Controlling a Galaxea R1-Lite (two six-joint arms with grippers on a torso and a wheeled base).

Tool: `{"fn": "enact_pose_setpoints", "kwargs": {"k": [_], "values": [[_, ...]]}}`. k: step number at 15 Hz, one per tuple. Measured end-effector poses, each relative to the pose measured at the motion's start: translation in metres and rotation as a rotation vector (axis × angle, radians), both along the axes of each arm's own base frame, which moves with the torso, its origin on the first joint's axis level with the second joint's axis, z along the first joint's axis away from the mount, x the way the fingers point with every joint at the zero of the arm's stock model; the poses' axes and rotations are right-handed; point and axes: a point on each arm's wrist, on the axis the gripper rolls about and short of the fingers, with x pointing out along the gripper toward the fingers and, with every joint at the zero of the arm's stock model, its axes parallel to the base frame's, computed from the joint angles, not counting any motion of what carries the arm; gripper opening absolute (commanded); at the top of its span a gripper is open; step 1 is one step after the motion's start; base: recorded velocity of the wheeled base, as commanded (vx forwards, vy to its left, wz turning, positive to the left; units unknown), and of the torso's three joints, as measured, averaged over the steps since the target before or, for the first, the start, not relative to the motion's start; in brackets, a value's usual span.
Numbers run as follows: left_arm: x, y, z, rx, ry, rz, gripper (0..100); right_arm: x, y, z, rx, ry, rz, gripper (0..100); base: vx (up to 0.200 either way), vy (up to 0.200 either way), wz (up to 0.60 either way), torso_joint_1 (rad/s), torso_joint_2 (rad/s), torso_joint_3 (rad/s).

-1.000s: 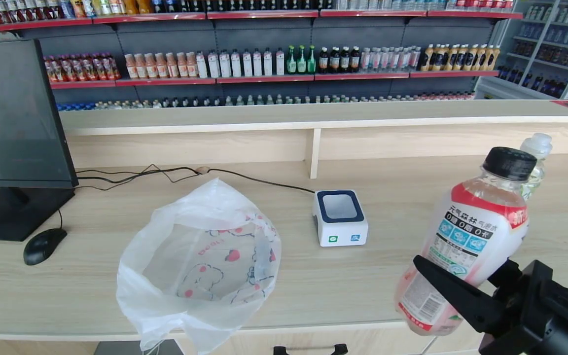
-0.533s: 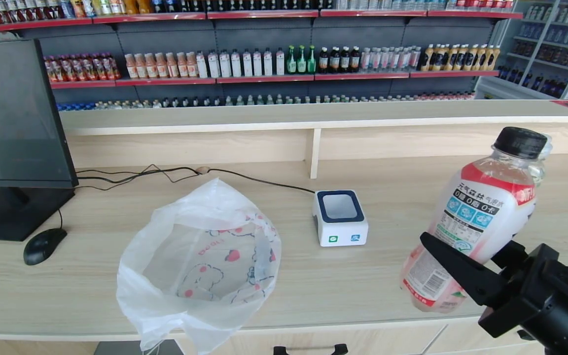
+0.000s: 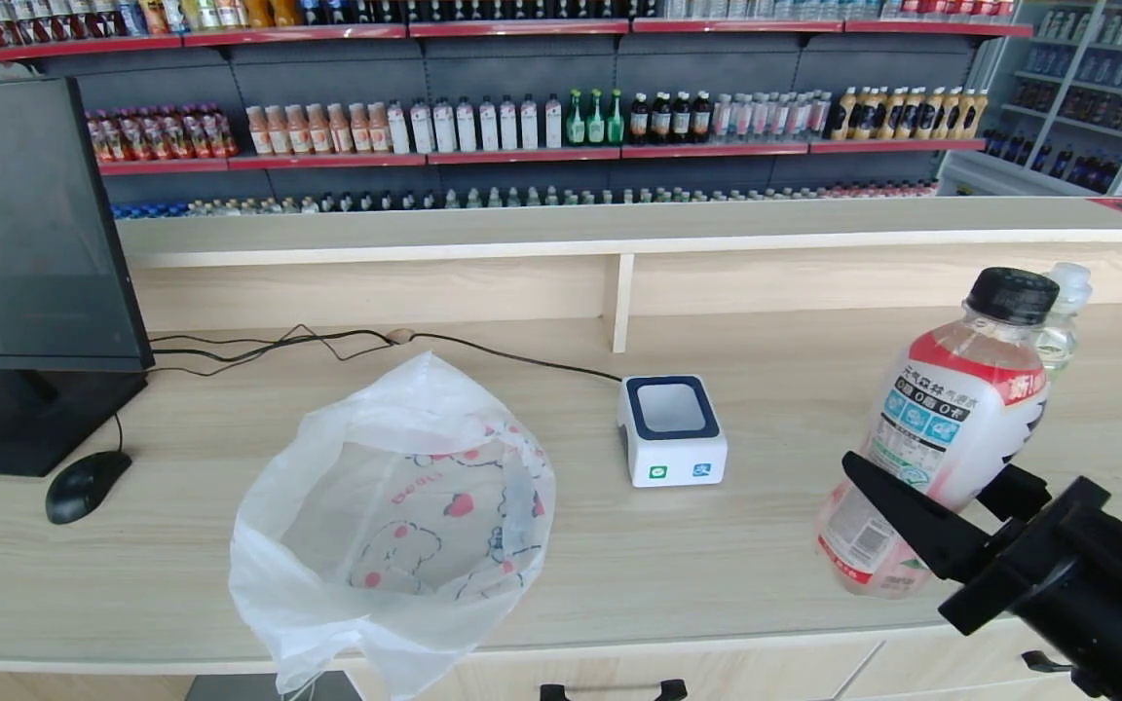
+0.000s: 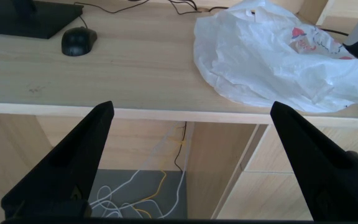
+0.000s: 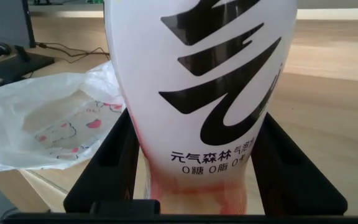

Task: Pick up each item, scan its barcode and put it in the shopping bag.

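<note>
Right now, clamping a drink bottle (image 3: 951,409) (image 5: 197,74) with the right gripper (image 3: 921,472) (image 5: 197,155), over the front right part of the counter (image 3: 717,555). Jaws closed on the bottle's lower half, 1 black finger on each side, label between them. Leans a little, black cap up and toward the robot's right, pink base down near the counter's front edge; cannot tell whether base and wood touch. Shows a barcode low on the label, just beside the nearer finger. Seen from the right wrist, fills the gap between both fingers, big black characters on white facing the camera. Behind the cap, farther back on the counter, 1 clear bottle (image 3: 1063,312) with a white cap, upright. Well apart to the robot's left of the held bottle, a white scanner (image 3: 670,428) with a dark-rimmed window facing up, cable (image 3: 483,349) running back from it. Farther left, the shopping bag (image 3: 395,516) (image 4: 272,56) (image 5: 48,118), white plastic with red prints, mouth open upward, slumped at the front edge. At the far left, a dark monitor (image 3: 30,224) on its stand with a black mouse (image 3: 86,484) before it. Below and in front of the counter edge, the left gripper (image 4: 191,112), jaws spread wide, nothing between them, bag above and beyond it.
</note>
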Motion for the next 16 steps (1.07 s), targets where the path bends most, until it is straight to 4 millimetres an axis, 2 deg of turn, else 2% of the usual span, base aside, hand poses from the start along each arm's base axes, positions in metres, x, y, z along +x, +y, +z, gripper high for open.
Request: {"fn": "enact_pose_setpoints", "kwargs": {"k": [2,10,16], "values": [[0.0,0.0,0.0,0.0,0.0,0.0,100,0.008,-0.005,0.003,-0.057,-0.046,-0.062,0,0.0,0.0,0.0,0.0,0.0,0.0],[0.0,0.0,0.0,0.0,0.0,0.0,100,0.045,0.0,0.021,-0.12,-0.155,-0.164,0,0.0,0.0,0.0,0.0,0.0,0.0],[0.0,0.0,0.0,-0.001,0.0,0.0,100,0.095,0.012,0.026,-0.111,-0.18,-0.213,0,0.0,0.0,0.0,0.0,0.0,0.0]]}}
